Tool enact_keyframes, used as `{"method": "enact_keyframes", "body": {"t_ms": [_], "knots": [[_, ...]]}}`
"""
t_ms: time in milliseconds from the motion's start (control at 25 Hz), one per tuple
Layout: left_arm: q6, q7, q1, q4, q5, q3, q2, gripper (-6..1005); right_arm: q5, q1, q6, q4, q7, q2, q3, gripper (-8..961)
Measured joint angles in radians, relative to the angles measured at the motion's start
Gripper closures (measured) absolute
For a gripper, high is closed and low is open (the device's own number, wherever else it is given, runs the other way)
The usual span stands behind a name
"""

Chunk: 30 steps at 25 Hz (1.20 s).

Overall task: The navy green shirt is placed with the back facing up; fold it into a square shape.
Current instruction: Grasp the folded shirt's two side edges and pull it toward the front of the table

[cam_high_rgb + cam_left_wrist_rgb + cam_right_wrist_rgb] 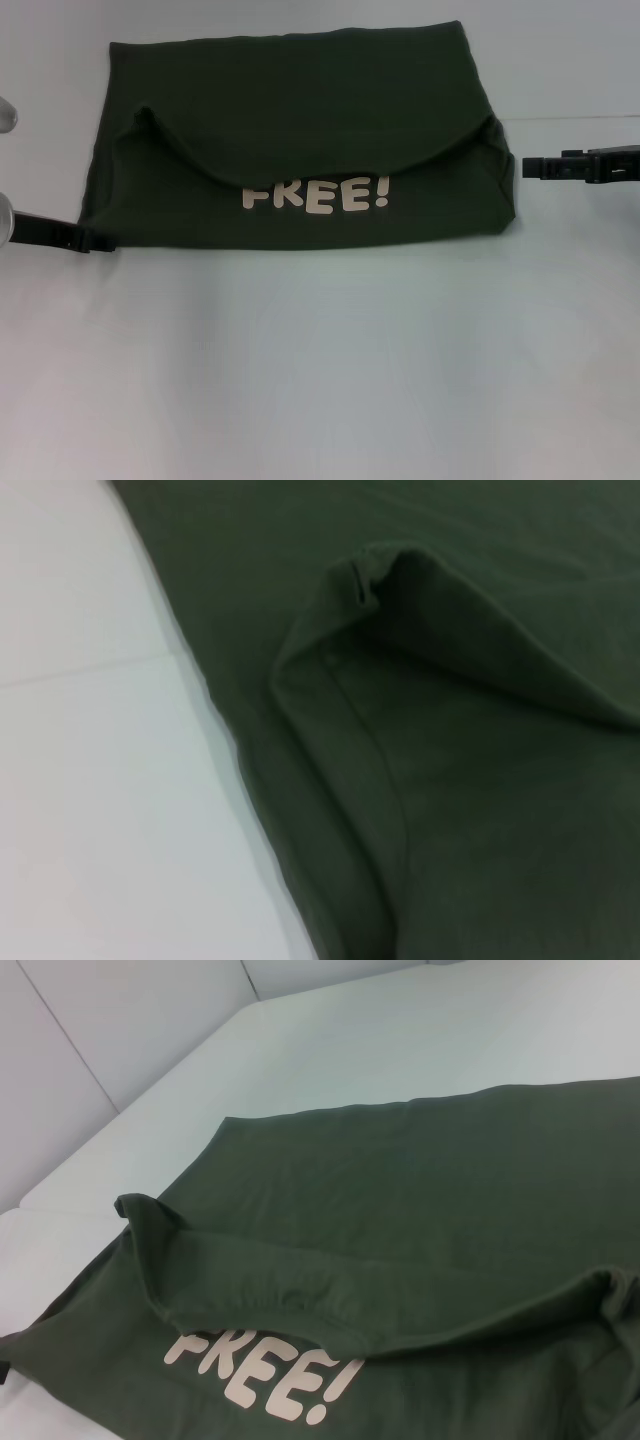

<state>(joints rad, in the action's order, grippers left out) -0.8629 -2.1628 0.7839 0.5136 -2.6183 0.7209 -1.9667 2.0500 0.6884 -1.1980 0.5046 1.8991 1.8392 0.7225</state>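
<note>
From the head view I see the dark olive-green soft cloth shirt (300,110) folded on the white bench (320,380), pale "FREE!" lettering (315,195) showing; left gripper (85,240) touches its near-left corner, right gripper (530,167) just beside its right edge. Neither wrist view shows the fingers, so I cannot tell whether they are released or clenched. I judge a crosswise fold comes next, calling for grips on both side edges.

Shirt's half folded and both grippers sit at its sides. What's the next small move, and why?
Probably bring the left gripper onto the shirt at its near left corner to start a sideways fold. The shirt is a wide rectangle, not yet square, with the curved flap ending above the FREE! print. The right gripper waits just off the right edge.
</note>
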Motion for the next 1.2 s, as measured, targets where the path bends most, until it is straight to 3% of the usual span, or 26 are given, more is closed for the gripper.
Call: {"method": "enact_keyframes", "body": {"t_ms": [400, 600, 800, 1200], "knots": [[0.027, -0.004, 0.001, 0.0, 0.002, -0.003, -0.007, 546, 0.001, 0.001, -0.001, -0.001, 0.0, 0.0, 0.0, 52], [0.031, -0.006, 0.001, 0.0, 0.003, -0.006, -0.007, 789, 0.001, 0.003, -0.003, -0.003, 0.001, 0.002, 0.0, 53], [0.033, -0.02, 0.0, 0.0, 0.005, -0.008, -0.003, 910, 0.001, 0.003, 0.0, -0.005, 0.001, 0.003, 0.0, 54], [0.029, -0.025, -0.005, -0.003, 0.006, -0.009, -0.007, 932, 0.096, 0.038, -0.014, 0.007, 0.115, 0.006, 0.002, 56]]}}
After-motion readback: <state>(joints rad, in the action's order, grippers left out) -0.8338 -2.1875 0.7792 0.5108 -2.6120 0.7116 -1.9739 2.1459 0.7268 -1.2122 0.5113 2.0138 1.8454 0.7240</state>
